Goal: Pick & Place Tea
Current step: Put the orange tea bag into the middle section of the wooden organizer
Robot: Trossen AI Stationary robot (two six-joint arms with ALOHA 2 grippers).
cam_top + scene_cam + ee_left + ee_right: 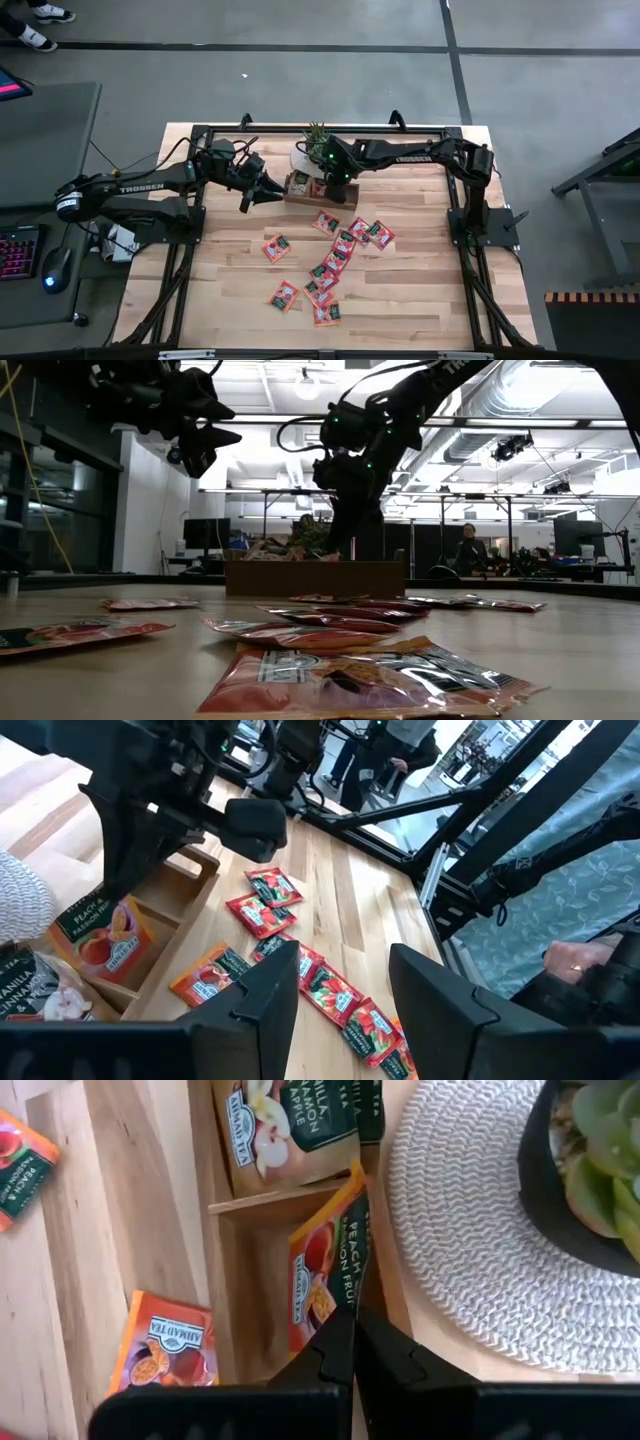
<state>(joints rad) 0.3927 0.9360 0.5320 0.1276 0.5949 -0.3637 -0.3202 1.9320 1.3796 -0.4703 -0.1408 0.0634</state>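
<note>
Tea sachet (322, 1275) in tray (228, 1270), just beyond closed right fingers (335, 1355)

A wooden tray (305, 190) sits at the rear centre of the worktop (230, 290), sachets in its compartments, a potted plant (316, 138) on a woven mat (470, 1250) just behind it; loose tea sachets (330, 262) lie scattered in front, toward the near edge

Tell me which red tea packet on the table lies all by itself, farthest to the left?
The sachet lying alone left of the main cluster, closest to the left arm's side. The other loose ones overlap or sit close together farther right.
</note>
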